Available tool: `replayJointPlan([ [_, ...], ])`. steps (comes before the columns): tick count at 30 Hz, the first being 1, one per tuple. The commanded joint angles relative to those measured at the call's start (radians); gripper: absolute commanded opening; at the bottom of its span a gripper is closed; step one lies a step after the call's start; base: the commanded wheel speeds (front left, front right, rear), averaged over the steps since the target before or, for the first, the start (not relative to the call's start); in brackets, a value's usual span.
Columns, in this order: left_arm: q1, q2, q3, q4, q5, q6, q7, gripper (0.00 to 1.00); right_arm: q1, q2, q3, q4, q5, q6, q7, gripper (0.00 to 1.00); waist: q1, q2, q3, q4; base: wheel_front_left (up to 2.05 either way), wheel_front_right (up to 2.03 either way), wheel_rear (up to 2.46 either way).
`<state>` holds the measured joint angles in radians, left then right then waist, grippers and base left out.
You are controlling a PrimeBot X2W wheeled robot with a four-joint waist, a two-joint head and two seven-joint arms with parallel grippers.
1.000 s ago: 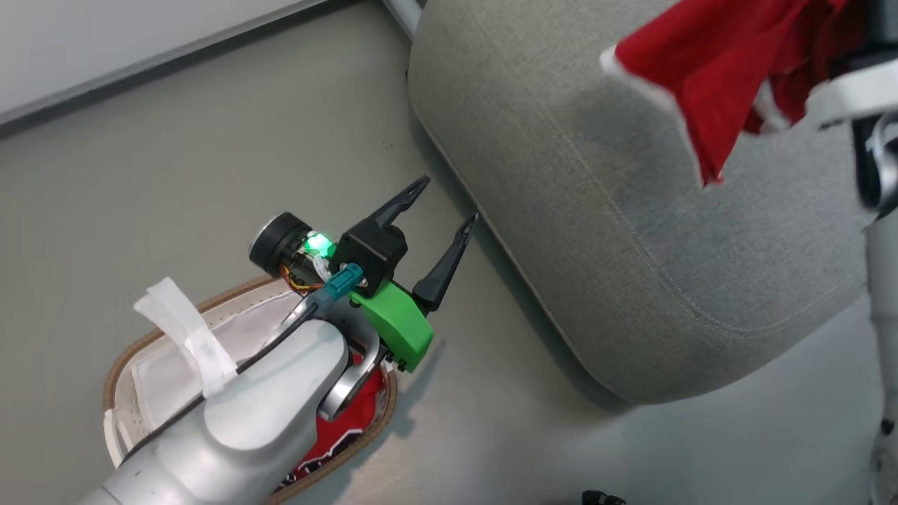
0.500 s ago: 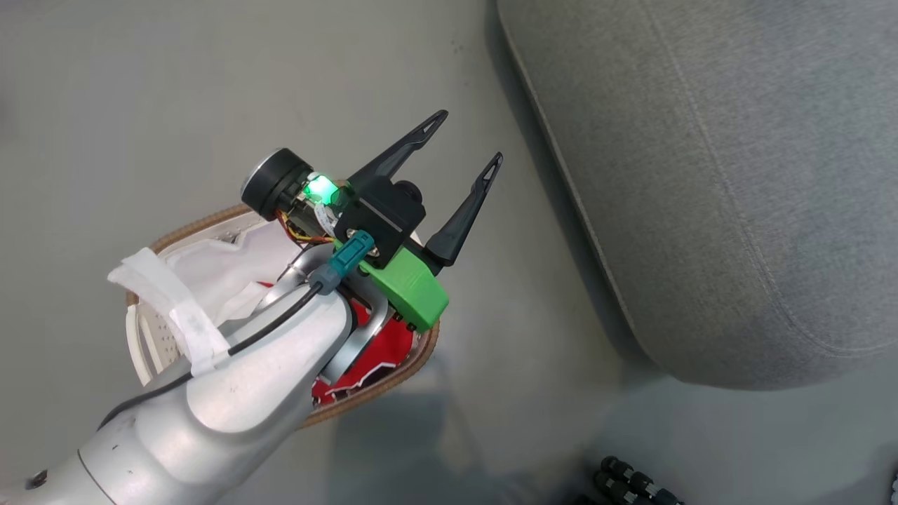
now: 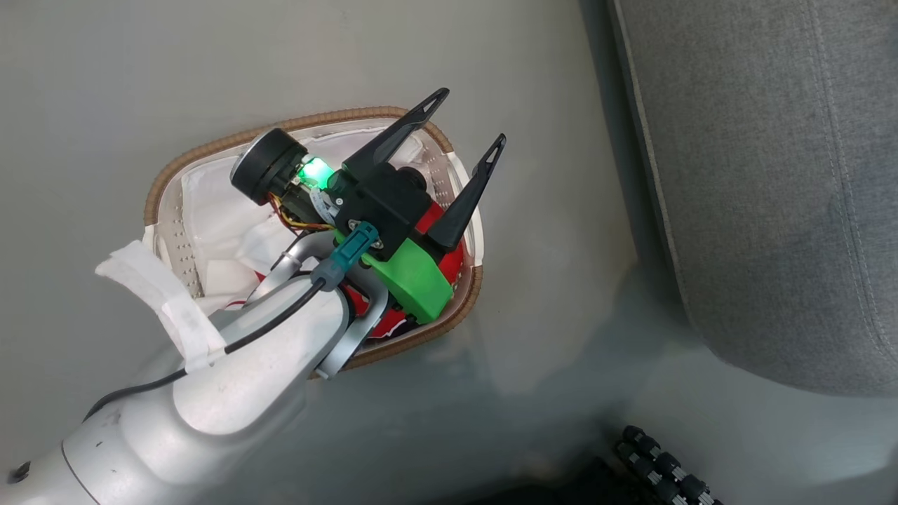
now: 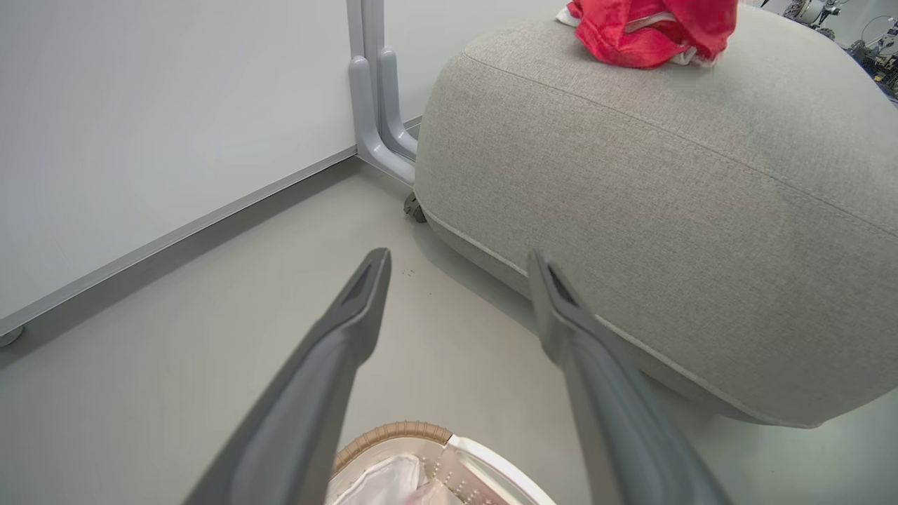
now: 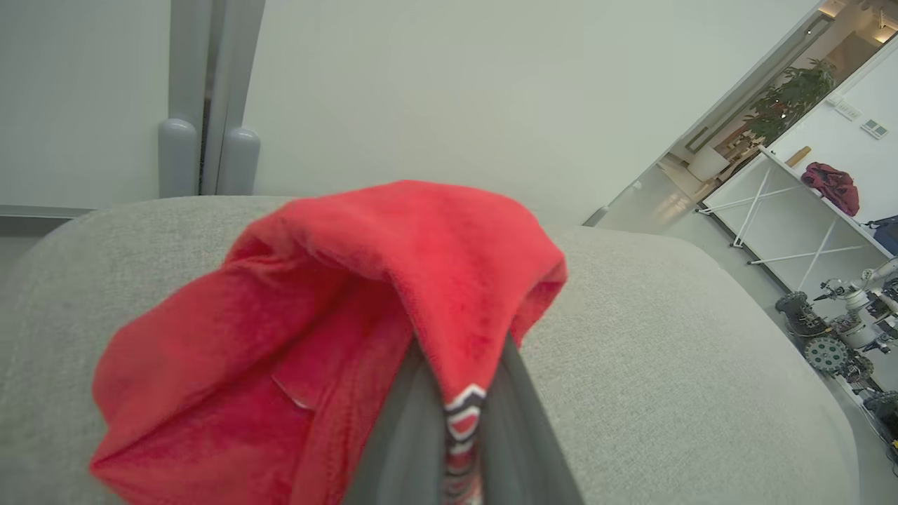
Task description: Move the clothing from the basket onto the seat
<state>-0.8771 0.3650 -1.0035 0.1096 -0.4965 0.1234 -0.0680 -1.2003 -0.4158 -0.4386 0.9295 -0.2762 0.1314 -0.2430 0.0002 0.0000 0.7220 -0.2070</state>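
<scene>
My left gripper [image 3: 471, 114], two long dark fingers on a green and black mount, hangs over the small oval cream-white perforated plastic basket [image 3: 330, 116] with the brown woven rim. The basket stands on the pale grey floor [image 3: 105, 77]. The fingers are spread wide with nothing between them. Their tips point past the basket's far rim towards the large grey fabric-upholstered seat cushion [image 3: 772, 175], which is near the basket.

Inside the basket I see a crumpled plain white liner sheet [image 3: 217, 210] on the side away from the seat cushion. Bright red clothing with white trim [image 3: 452, 261] lies on the nearer side, partly hidden under my wrist.

In the right wrist view, my right gripper [image 5: 463, 372] has its fingers pinched together on a bright red soft fabric garment [image 5: 393, 280]. A strip of red, white and black striped trim shows in the slit between them. The garment is bunched over the fingers, above the top of the seat cushion.

In the left wrist view a red bundle sits on the cushion's top near its far edge. I cannot tell whether its weight rests there. A white wall panel [image 4: 140, 105] and a grey post [image 4: 372, 91] stand behind.
</scene>
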Motion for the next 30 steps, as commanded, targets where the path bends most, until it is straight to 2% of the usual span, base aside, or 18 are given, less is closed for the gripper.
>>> replayJointPlan([
  [1,-0.002,0.001,0.0,-0.001,-0.004,0.004,0.0,1.0,0.005,0.008,-0.008,0.017,-0.015,-0.001,-0.009,0.35,-0.0002,0.0,0.004,0.006,0.0,0.0,0.0],
  [2,0.0,0.001,-0.001,0.001,-0.006,0.004,0.0,1.0,0.005,0.017,-0.009,0.033,-0.021,-0.001,-0.009,0.5,-0.0002,0.0,0.002,0.005,0.0,0.0,0.0],
  [3,0.003,0.001,-0.002,0.004,-0.009,0.003,-0.003,1.0,0.005,0.025,-0.006,0.049,-0.029,-0.001,-0.011,1.0,-0.0002,0.0,-0.002,0.003,0.0,0.0,0.0],
  [12,0.038,-0.004,0.02,0.028,-0.045,0.016,-0.034,1.0,0.043,0.052,0.032,0.106,-0.076,-0.001,-0.022,1.0,-0.0002,0.0,-0.068,-0.019,0.0,0.0,0.0],
  [19,0.072,-0.017,0.05,0.078,-0.093,0.019,-0.089,1.0,0.091,0.083,0.069,0.078,-0.039,-0.001,-0.023,1.0,-0.0002,0.0,-0.174,-0.022,0.0,0.0,0.0],
  [24,0.116,-0.037,0.079,0.14,-0.144,0.01,-0.139,1.0,0.134,0.094,0.116,0.04,0.004,-0.001,-0.023,1.0,-0.0002,0.0,-0.277,0.008,0.0,0.0,0.0],
  [30,0.189,-0.055,0.134,0.206,-0.191,0.019,-0.183,1.0,0.215,0.121,0.18,-0.009,0.076,-0.001,-0.023,1.0,-0.0002,0.0,-0.415,0.069,0.0,0.0,0.0],
])
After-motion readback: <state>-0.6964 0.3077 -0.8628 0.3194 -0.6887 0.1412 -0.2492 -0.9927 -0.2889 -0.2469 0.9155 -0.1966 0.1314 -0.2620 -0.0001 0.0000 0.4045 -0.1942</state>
